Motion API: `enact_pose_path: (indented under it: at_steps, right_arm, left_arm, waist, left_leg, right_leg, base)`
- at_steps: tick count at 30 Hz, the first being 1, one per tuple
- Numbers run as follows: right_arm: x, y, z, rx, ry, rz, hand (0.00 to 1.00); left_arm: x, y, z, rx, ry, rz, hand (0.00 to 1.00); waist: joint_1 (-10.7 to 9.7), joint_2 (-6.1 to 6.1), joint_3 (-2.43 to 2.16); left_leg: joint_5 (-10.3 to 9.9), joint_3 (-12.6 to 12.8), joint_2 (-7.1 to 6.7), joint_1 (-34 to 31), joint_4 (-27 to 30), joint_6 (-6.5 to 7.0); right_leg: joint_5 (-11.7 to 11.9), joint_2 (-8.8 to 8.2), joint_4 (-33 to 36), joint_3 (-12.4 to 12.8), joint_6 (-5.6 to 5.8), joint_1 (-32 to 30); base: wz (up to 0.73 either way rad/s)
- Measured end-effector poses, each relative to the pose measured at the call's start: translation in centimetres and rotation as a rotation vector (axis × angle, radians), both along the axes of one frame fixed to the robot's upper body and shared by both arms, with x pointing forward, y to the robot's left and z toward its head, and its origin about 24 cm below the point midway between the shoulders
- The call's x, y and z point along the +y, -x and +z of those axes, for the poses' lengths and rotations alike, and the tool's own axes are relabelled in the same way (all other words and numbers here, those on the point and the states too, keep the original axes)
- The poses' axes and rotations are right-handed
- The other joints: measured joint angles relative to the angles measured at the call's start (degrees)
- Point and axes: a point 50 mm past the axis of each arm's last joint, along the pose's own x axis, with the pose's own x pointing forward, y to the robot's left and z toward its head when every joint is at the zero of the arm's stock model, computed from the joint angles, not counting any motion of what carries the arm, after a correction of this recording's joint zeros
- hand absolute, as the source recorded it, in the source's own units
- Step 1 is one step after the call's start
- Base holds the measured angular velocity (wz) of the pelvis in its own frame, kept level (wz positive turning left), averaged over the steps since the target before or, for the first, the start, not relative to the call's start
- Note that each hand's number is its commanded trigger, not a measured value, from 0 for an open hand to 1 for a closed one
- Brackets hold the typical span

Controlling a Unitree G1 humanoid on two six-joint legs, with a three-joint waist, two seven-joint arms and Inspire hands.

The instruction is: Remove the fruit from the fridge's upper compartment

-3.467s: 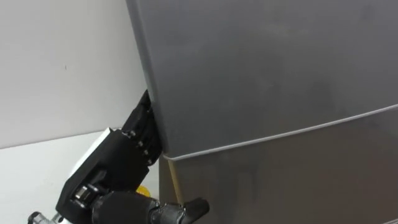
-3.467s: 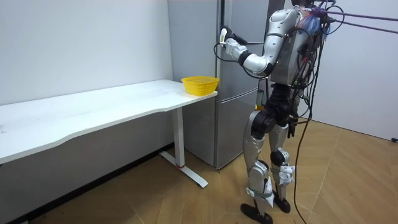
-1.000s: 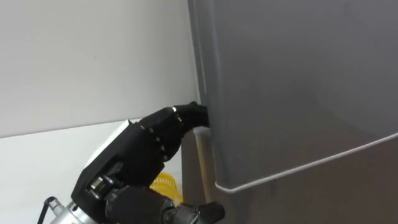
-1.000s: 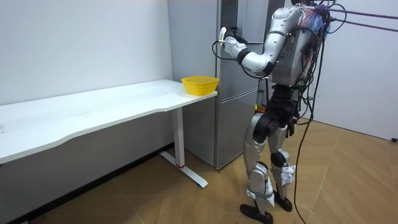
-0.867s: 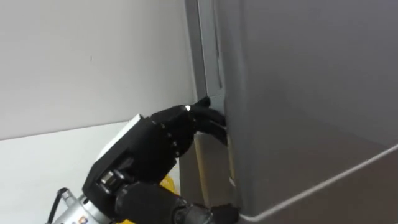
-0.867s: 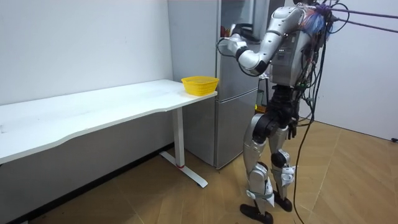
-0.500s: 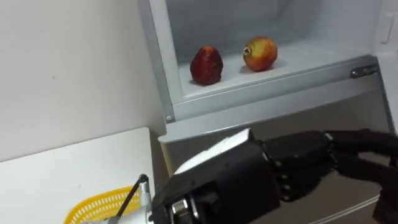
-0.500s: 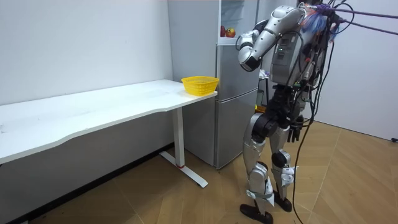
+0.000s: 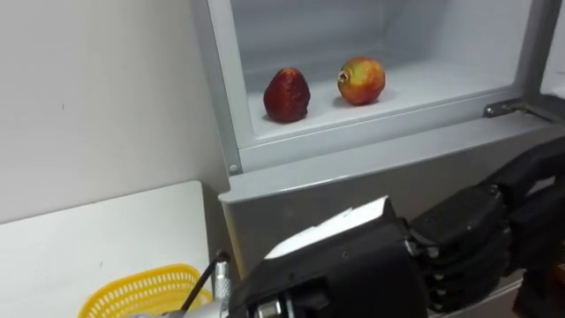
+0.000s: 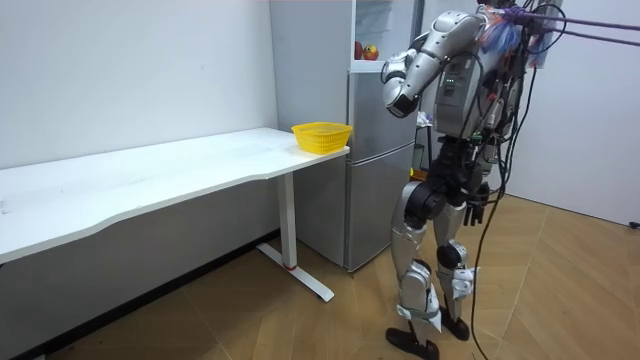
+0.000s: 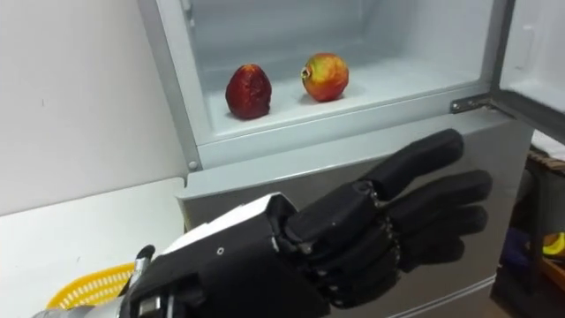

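Observation:
The upper fridge compartment [image 9: 353, 35] stands open. On its white shelf lie a dark red fruit [image 9: 287, 95] and, to its right, a red-and-yellow fruit [image 9: 361, 80]; both also appear in the room view as small fruits [image 10: 365, 50]. My left hand [image 11: 380, 234] hovers in the foreground, below the shelf and in front of the lower fridge door [image 9: 353, 181], fingers stretched out and holding nothing. It touches neither fruit. My right hand [image 10: 479, 207] hangs by my hip in the room view, too small to read.
The open upper door [image 9: 554, 40] stands at the right edge, with its hinge [image 9: 512, 108] below it. A yellow basket [image 9: 141, 290] sits on the end of the white table [image 10: 150, 175], left of the fridge. I stand facing the fridge.
My left hand pulled the upper door open from its left edge, baring the shelf and fruits. Since half a second ago the hand has shifted slightly right, still below the shelf.

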Motion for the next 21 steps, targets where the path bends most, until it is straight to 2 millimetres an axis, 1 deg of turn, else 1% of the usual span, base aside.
enact_pose_path:
  at_steps: [7,10,13,14,15,16,18,19,21]
  right_arm:
    - [0.0,-0.3,0.0,-0.016,0.002,-0.01,0.0]
    - [0.0,-0.5,0.0,-0.023,0.004,-0.003,0.0]
    - [0.0,-0.5,0.1,-0.033,-0.005,-0.013,0.0]
    - [0.0,-0.4,0.0,-0.038,-0.01,-0.025,0.0]
    - [0.0,-0.3,0.0,-0.038,-0.01,-0.026,0.0]
    - [0.0,-0.3,0.1,-0.04,-0.008,-0.024,0.0]
    - [-0.1,0.3,0.0,-0.05,0.004,-0.025,0.0]
    - [-0.1,0.5,0.0,-0.054,0.005,-0.033,0.0]
    - [-0.1,1.7,0.0,-0.054,0.01,-0.061,0.0]
  left_arm:
    - [0.0,0.1,0.0,-0.006,-0.001,-0.012,0.0]
    - [0.0,0.1,0.0,-0.007,-0.003,-0.012,0.0]
    - [0.1,0.0,0.0,-0.012,-0.006,-0.003,0.0]
    - [0.2,-0.1,0.0,-0.016,-0.011,0.012,0.0]
    - [0.6,-0.3,0.2,-0.03,-0.017,0.042,0.0]
    - [0.8,-0.4,0.3,-0.04,-0.018,0.063,0.0]
    - [2.4,-0.7,1.5,-0.102,-0.01,0.181,0.0]
    - [3.0,-0.7,1.8,-0.12,-0.002,0.218,0.0]
    - [5.1,-0.4,2.8,-0.167,0.061,0.362,0.0]
  waist:
    - [0.09,0.0,0.0]
    - [0.51,0.01,0.0]
    - [1.42,0.01,0.0]
    - [2.59,-0.04,0.03]
    - [3.68,-0.03,0.02]
    - [4.03,-0.02,0.02]
    - [5.53,-0.09,-0.01]
    - [5.86,-0.14,-0.05]
    - [7.44,-0.42,-0.12]
  left_leg:
    - [0.0,0.01,0.01,0.0,-0.03,-0.01]
    - [0.0,-0.02,0.01,0.0,-0.01,-0.01]
    - [0.02,0.17,0.03,0.21,-0.29,-0.05]
    - [0.12,0.68,0.01,0.81,-0.74,-0.18]
    - [0.16,1.11,0.03,1.22,-1.12,-0.24]
    - [0.16,1.18,0.03,1.3,-1.19,-0.25]
    - [0.26,1.3,0.02,1.61,-1.38,-0.38]
    - [0.27,1.31,0.02,1.66,-1.46,-0.4]
    - [0.39,1.28,-0.03,2.45,-1.98,-0.61]
  right_leg:
    - [0.0,0.02,-0.08,0.03,0.0,0.0]
    - [0.0,0.02,0.01,0.02,0.0,0.0]
    - [0.0,0.03,0.13,0.13,0.0,-0.03]
    - [-0.03,0.11,0.24,0.79,-0.04,-0.02]
    - [-0.04,0.23,0.19,1.39,-0.06,0.03]
    - [-0.05,0.23,0.21,1.43,-0.07,0.05]
    - [-0.07,0.25,0.22,1.46,-0.11,0.13]
    - [-0.08,0.26,0.18,1.41,-0.12,0.2]
    - [-0.11,0.35,-0.03,1.34,-0.14,0.84]
  base:
    - [0.0]
    - [0.0]
    - [-0.04]
    - [-0.24]
    - [-0.24]
    - [-0.13]
    - [-0.02]
    - [0.0]
    - [0.0]
